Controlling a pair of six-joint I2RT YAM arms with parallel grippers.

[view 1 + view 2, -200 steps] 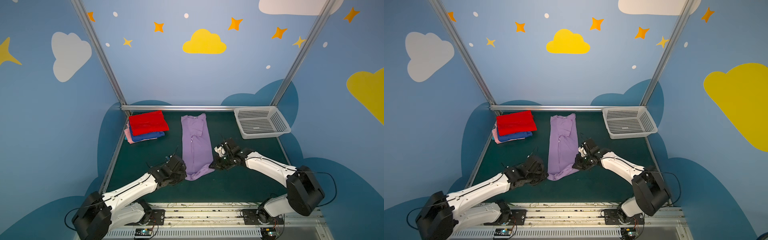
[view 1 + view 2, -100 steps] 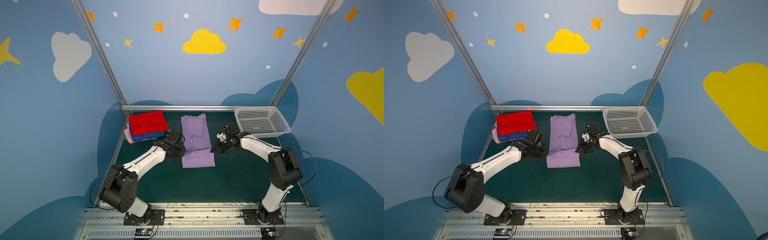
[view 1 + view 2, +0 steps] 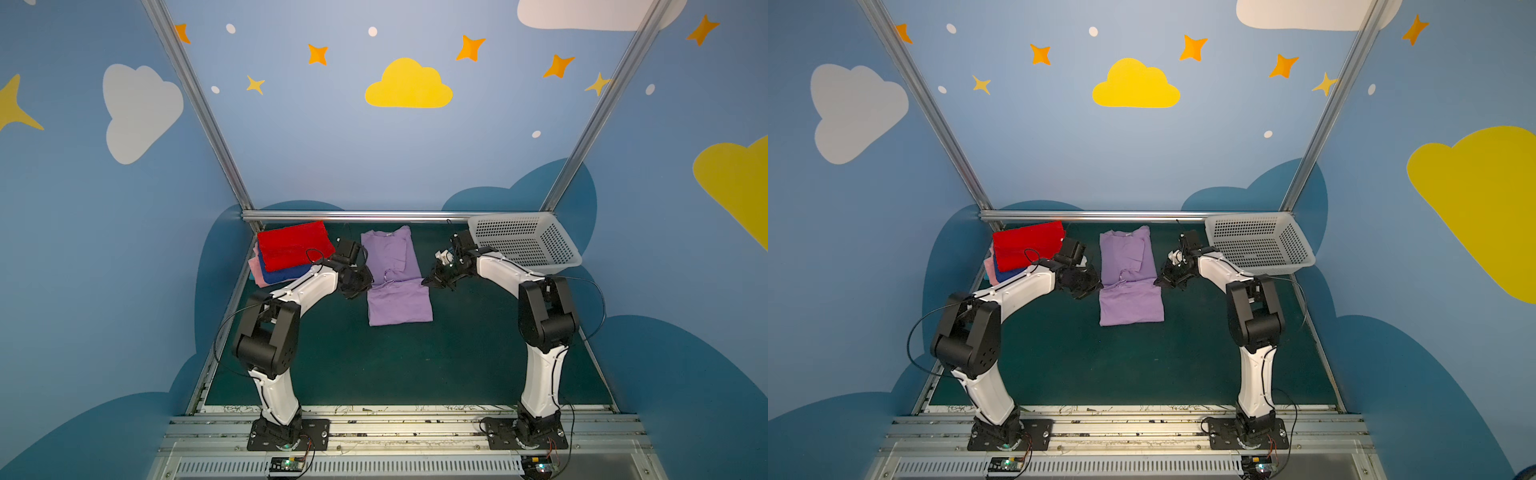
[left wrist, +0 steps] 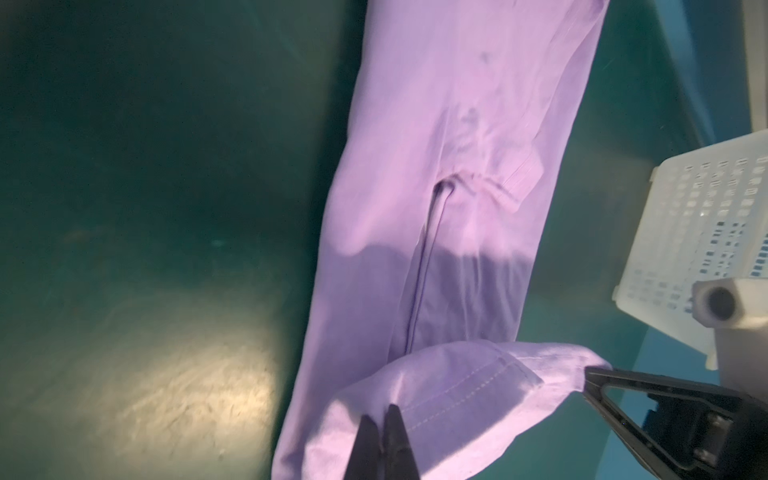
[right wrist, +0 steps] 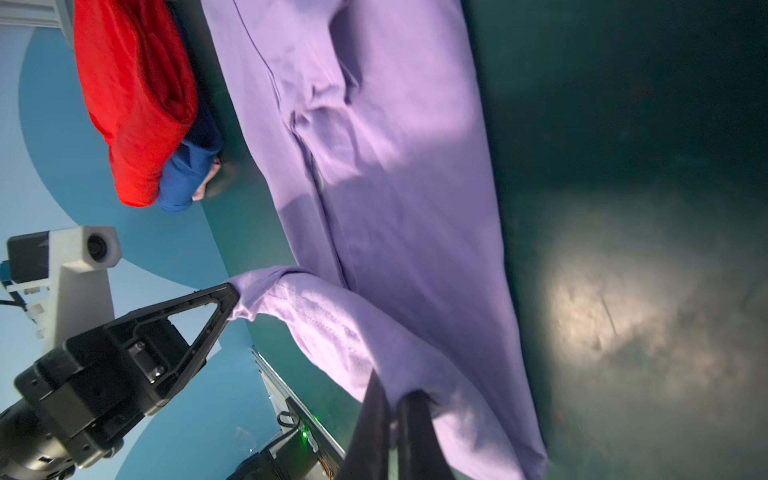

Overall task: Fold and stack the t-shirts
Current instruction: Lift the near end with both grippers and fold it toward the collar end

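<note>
Green table, lavender t-shirt, folded shirt stack, white basket

You are in a staged robot-lab cell: blue walls with painted clouds and stars rise beyond the left gripper and right gripper, framed by aluminium posts; arm bases bolt to a rail behind them.

Both top views are bright, evenly lit and sharp; the frame posts lean outward near the edges. The wrist views are dimmer and softer. Beside the left gripper a pale glare lies on the green mat, and a shadow crosses the lavender t-shirt just ahead of it. Beside the right gripper the glare is similar; the mat farther from it is dark and blurred.
</note>
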